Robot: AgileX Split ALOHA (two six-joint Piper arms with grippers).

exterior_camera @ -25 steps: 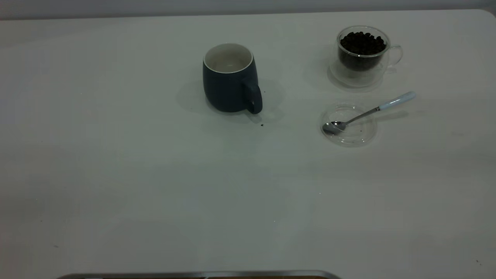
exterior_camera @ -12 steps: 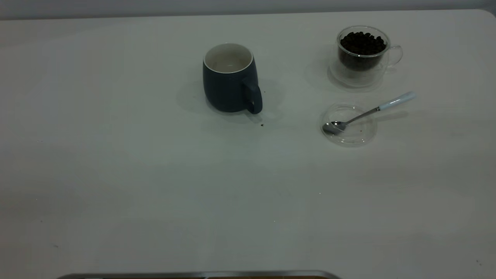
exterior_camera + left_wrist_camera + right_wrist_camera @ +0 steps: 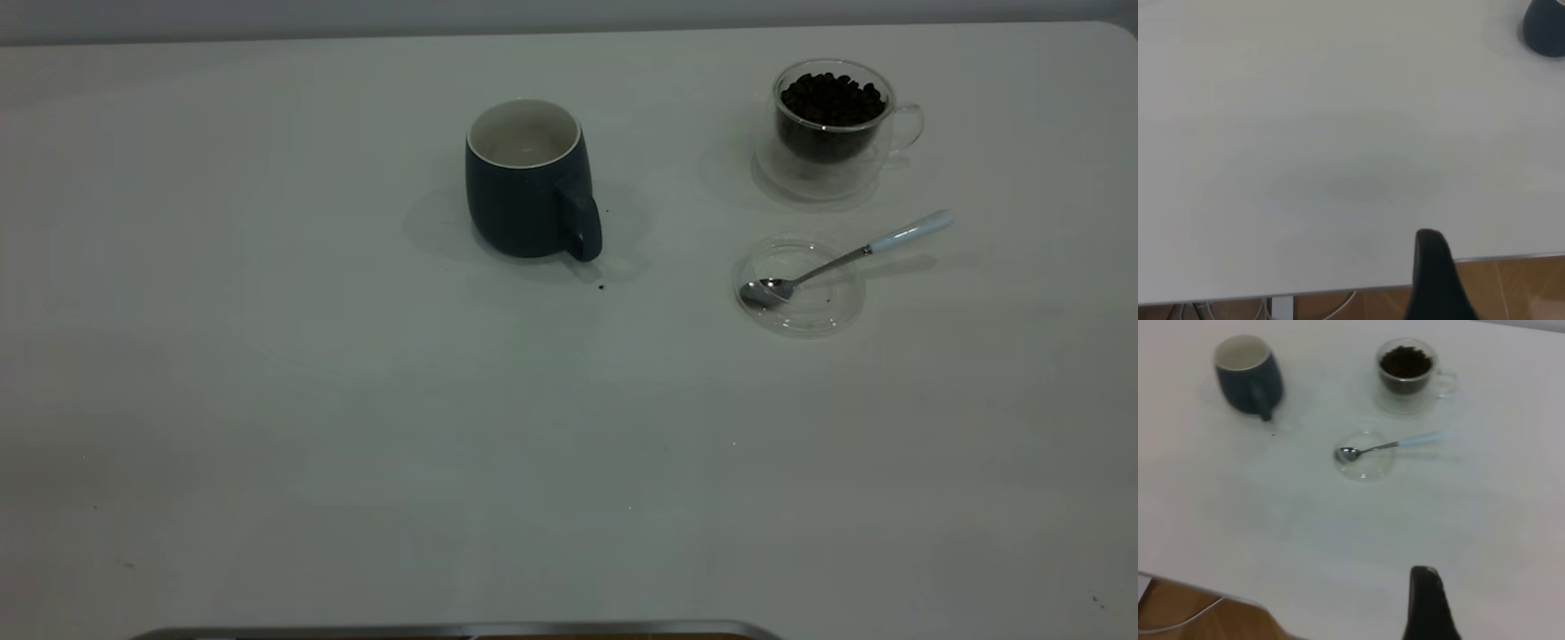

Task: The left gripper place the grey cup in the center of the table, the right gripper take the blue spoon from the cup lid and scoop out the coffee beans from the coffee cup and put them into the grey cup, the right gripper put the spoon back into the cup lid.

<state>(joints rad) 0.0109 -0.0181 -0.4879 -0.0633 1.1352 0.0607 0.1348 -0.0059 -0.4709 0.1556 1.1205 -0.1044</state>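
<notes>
The grey cup (image 3: 524,191) stands upright on the table (image 3: 356,400), back of centre, handle towards the front right, its white inside bare. The coffee cup (image 3: 831,133), full of coffee beans (image 3: 831,93), stands at the back right. The blue spoon (image 3: 845,258) lies with its bowl in the cup lid (image 3: 800,307), in front of the coffee cup. Neither arm shows in the exterior view. My left gripper (image 3: 1430,241) shows as one black tip over the table's near edge, far from the grey cup (image 3: 1545,30). My right gripper (image 3: 1425,579) shows likewise, well back from the spoon (image 3: 1385,447).
A tiny dark speck (image 3: 601,287) lies just in front of the grey cup's handle. A grey metal edge (image 3: 462,629) runs along the table's front. The table's edge with wood floor and cables below shows in both wrist views.
</notes>
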